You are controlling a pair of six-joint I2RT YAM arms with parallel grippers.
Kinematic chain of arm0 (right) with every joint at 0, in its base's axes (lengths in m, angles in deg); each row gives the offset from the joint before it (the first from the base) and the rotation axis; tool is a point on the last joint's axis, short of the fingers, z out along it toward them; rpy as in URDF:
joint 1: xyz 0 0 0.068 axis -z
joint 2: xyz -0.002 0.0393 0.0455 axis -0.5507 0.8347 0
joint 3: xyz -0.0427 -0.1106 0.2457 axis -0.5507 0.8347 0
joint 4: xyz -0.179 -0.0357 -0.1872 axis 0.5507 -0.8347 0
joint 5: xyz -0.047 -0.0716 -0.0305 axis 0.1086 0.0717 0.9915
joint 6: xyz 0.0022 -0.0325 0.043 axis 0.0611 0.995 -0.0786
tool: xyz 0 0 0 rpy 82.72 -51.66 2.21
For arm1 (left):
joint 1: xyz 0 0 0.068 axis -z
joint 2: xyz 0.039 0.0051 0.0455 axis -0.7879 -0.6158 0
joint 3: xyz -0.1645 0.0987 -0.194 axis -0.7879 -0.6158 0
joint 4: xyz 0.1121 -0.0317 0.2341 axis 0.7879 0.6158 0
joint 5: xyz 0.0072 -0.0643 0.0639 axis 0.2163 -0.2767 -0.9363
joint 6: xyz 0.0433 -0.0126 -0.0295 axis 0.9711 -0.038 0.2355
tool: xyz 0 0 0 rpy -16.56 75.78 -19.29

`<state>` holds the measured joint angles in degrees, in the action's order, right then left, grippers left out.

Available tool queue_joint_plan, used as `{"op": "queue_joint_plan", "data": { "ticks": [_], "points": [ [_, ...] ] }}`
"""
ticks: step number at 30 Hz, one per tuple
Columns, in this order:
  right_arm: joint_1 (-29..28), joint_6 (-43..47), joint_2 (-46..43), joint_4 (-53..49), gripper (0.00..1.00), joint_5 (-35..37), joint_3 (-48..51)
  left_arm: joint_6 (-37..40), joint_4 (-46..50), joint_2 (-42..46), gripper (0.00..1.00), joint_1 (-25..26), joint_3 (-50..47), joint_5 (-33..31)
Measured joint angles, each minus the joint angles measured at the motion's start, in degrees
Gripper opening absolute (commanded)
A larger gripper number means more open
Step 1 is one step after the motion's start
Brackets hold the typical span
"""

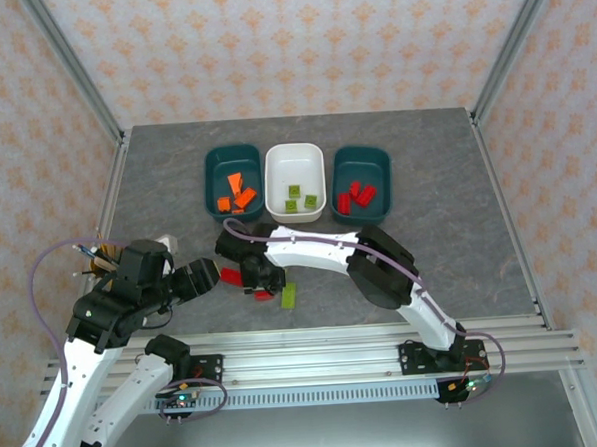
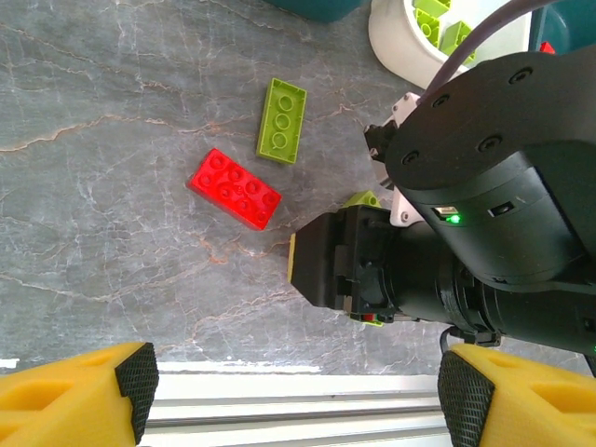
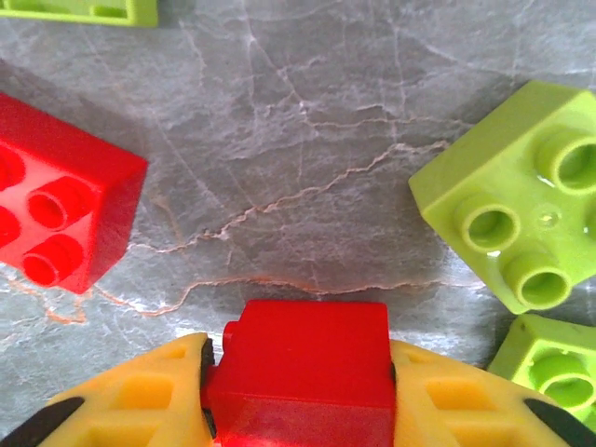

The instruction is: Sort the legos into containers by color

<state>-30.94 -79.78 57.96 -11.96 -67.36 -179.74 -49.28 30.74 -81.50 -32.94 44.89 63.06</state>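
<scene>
Right gripper (image 3: 298,396) grips red lego (image 3: 303,358); white tub (image 1: 292,147) (mid.) holds greens (image 1: 292,205).

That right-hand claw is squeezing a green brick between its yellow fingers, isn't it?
Not green. The brick squeezed between the right gripper's yellow fingers is red, as the right wrist view shows.

- This is a robotics lab bench, built as an enclosed test cell.
- Aluminium posts (image 1: 75,67) frame patterned wall panels (image 1: 299,43) on three sides.
- A left arm (image 1: 81,370) and a right arm (image 1: 381,269) are bolted to slotted aluminium rails (image 1: 315,345) at the near edge of a grey stone-look tabletop (image 1: 460,245).
- Exposed purple cables (image 1: 34,282) loop along the arms.
</scene>
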Motion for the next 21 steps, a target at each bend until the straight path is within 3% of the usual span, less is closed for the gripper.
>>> {"op": "queue_joint_plan", "data": {
  "ticks": [6,11,17,21],
  "points": [
    [0.2,1.9,-2.0,-2.8,0.3,5.0,-1.1,0.0,-0.4,-0.5,0.81,0.0,0.3,1.3],
    [3.9,3.4,-11.4,-5.3,0.29,9.1,-0.9,0.2,-4.9,-4.6,0.81,0.2,0.8,4.8],
    [19.6,7.4,-26.2,-5.7,0.29,12.8,3.2,0.4,-12.5,-14.4,0.81,3.6,4.8,6.8],
    [30.1,11.5,-27.9,-6.1,0.29,14.3,6.7,0.3,-18.0,-21.9,0.81,8.0,8.3,6.6]
  ]
}}
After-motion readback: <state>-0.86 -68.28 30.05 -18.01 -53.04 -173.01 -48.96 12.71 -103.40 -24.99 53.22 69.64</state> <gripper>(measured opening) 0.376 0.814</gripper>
